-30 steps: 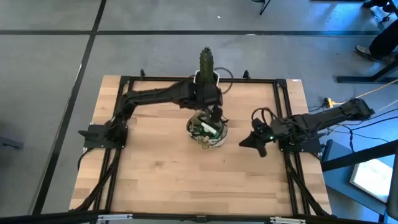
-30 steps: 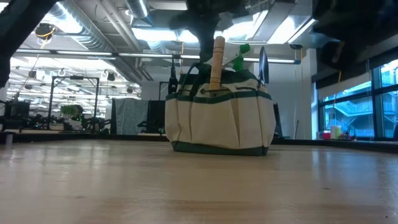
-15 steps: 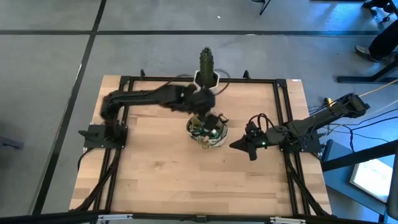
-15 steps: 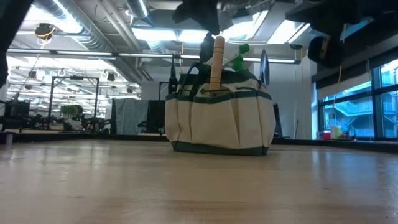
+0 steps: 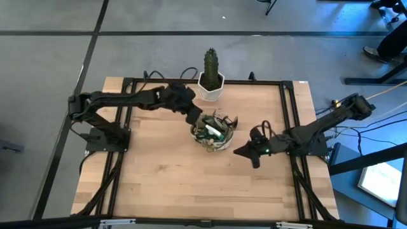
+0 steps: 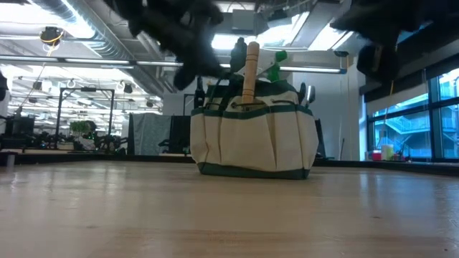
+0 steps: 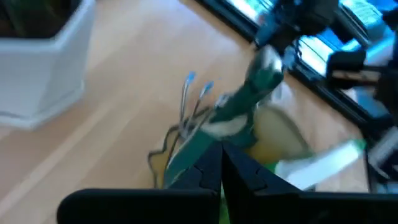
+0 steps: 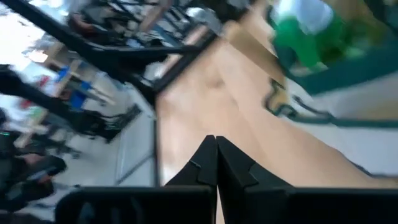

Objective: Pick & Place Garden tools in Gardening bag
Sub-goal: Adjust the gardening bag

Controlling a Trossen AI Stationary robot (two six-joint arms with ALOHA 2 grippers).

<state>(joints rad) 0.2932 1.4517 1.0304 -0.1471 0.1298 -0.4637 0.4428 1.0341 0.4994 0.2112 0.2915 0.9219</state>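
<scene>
The soft olive-and-tan fabric gardening bag point(image 5: 212, 132) is hiding most of its tools. The left claw point(image 5: 196, 119) is hovering closed and empty just beside the bag; the right claw point(image 5: 240, 151) is hanging near it, also closed.

Both arms are matte black, built of boxy jointed segments, and rise from black bases bolted to a black frame. Loose black cables loop along them. The right arm's wrist point(image 5: 267, 145) shows a small green light.

Wood table point(image 5: 159, 178) w/ gardening bag point(image 5: 213, 132), cactus pot point(image 5: 211, 86)
</scene>
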